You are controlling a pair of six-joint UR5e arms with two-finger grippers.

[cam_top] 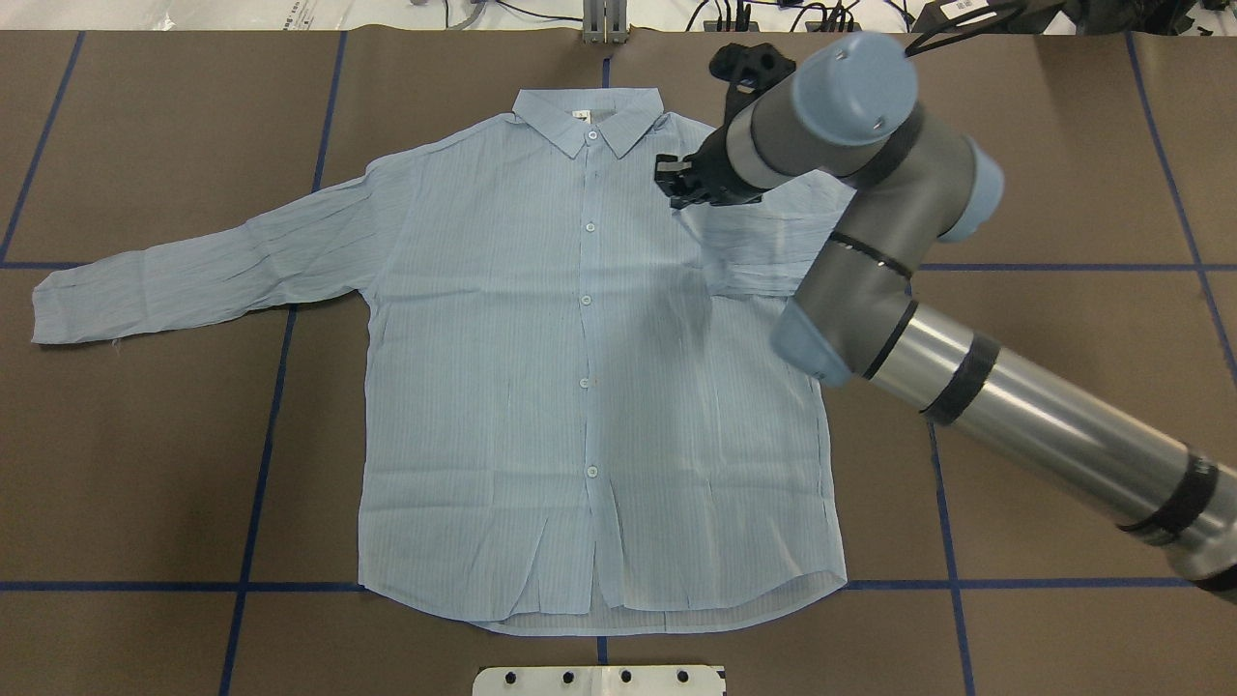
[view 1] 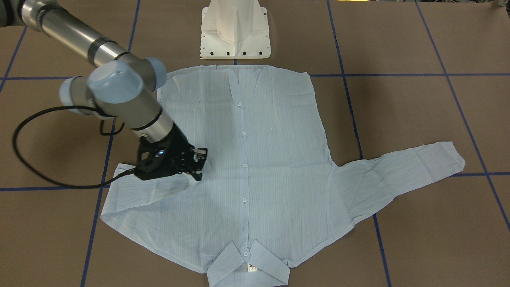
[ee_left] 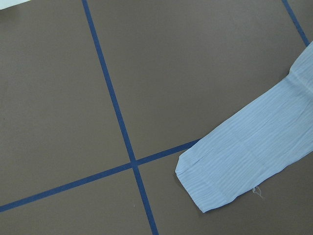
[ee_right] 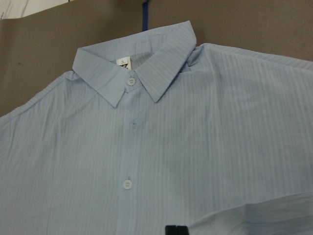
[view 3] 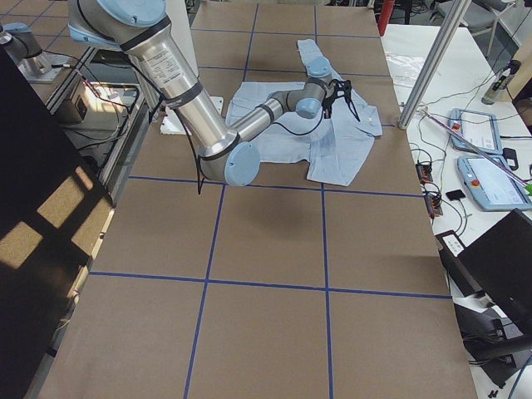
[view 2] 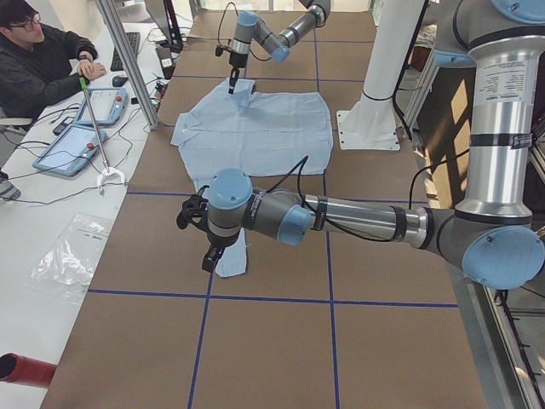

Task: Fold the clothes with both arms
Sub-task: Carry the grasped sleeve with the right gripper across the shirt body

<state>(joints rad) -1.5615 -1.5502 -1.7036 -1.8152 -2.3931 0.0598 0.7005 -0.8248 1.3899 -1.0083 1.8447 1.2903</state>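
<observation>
The light-blue striped shirt (cam_top: 541, 387) lies flat and buttoned on the brown table, collar (cam_top: 589, 121) on the side away from the robot. My right gripper (cam_top: 678, 188) is shut on the cuff of the sleeve on its side and holds it folded over the chest (view 1: 159, 191), just above the cloth. It also shows in the front view (view 1: 198, 168). The other sleeve (cam_top: 193, 261) lies stretched out flat. My left gripper (view 2: 207, 256) hovers beside that sleeve's cuff (ee_left: 234, 166). It shows only in the exterior left view, so I cannot tell whether it is open or shut.
The white pedestal base (view 1: 236, 30) stands at the shirt's hem. Blue tape lines (ee_left: 117, 122) cross the table. An operator (view 2: 38, 60) sits by tablets (view 2: 72, 145) at a side desk, near a metal pole (view 2: 128, 60).
</observation>
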